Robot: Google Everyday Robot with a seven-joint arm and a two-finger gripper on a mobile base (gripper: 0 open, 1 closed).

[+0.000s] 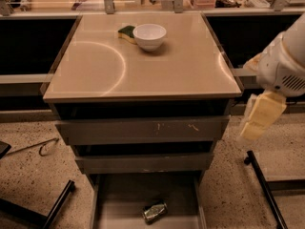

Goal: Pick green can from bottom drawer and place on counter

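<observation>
The green can [155, 211] lies on its side, dented, on the grey floor of the open bottom drawer [119, 199] at the bottom of the view. The counter [143, 66] is the glossy tan top above the drawers, with a pale curved reflection on its left half. My gripper [251, 133] hangs at the right, beside the counter's right front corner and at about the height of the top drawer front. It points down, well above and to the right of the can, and touches nothing.
A white bowl [149, 36] and a green-and-yellow sponge [126, 32] sit at the back of the counter. Two closed grey drawer fronts [143, 130] lie above the open drawer. Black frame legs [264, 190] stand on the speckled floor at the right and lower left.
</observation>
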